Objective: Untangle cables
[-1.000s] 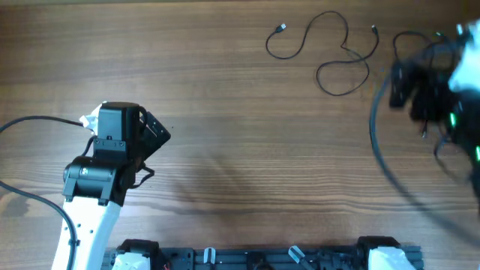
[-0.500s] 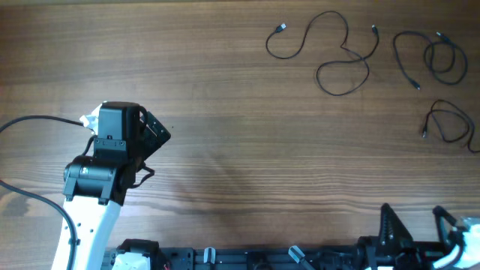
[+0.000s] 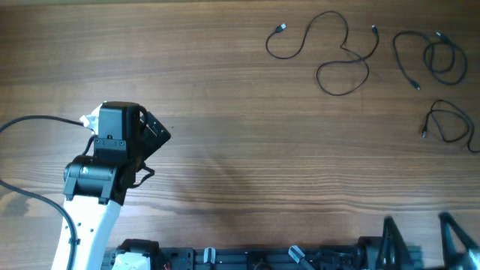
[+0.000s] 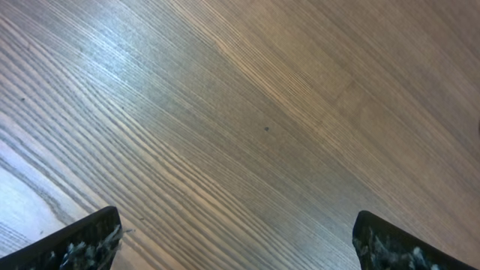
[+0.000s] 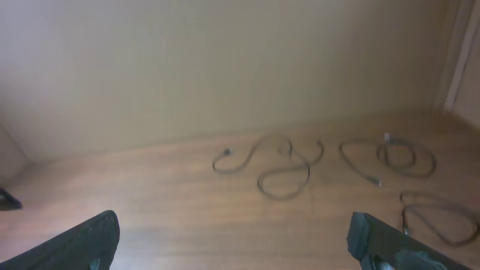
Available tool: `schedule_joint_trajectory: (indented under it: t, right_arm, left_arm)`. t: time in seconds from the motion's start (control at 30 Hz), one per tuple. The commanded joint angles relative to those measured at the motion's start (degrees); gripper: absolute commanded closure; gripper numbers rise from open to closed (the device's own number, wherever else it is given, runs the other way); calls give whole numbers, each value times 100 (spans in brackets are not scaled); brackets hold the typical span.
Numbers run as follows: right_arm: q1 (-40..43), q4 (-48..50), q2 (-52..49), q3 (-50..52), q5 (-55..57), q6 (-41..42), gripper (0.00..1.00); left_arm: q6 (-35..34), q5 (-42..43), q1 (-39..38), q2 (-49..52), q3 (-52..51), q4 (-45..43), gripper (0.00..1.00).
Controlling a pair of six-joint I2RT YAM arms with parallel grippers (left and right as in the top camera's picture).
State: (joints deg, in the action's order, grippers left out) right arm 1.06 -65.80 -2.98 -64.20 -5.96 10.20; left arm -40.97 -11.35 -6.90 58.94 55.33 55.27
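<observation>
Currently the three thin black cables (image 3: 346,37) lie as separate loose curls at the far right of the brown wooden table (image 3: 225,82), none crossing another. At the near edge, the right gripper (image 3: 416,221) has them straight ahead, its fingers spread wide and empty. The left gripper (image 3: 159,129) (equally wide, equally empty) is well apart to the left. Any further tidying probably falls to the right arm, reaching forward.

Wood-grain table (image 3: 247,127) w/ glare, plain beige wall (image 5: 187,60) behind
</observation>
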Motion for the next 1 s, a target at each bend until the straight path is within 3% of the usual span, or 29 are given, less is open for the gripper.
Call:
schedule_joint_trajectory:
  t: [0.0,0.13,0.27,0.47,0.63,0.97]
  right_arm:
    - [15,66,234,66,-81,-116,0]
    - [15,1515,240,951,-551,7,0]
    - [13,3528,240,2577,-1187,459,0]
    - [15,6113,234,4874,-857,629,0]
    - [15,6492,234,5866,81,627,0]
    - [15,6590,83,6384,103,481,0]
  left_arm:
    - [70,-116,31,-11,2,-13,0]
    - [70,-116,31,-9,2,-13,0]
    - [70,-116,31,-9,2,-13,0]
    - [70,-116,31,-11,2,-11,0]
    - [70,-116,31,-9,2,-11,0]
    - [70,-116,31,-9,2,-11,0]
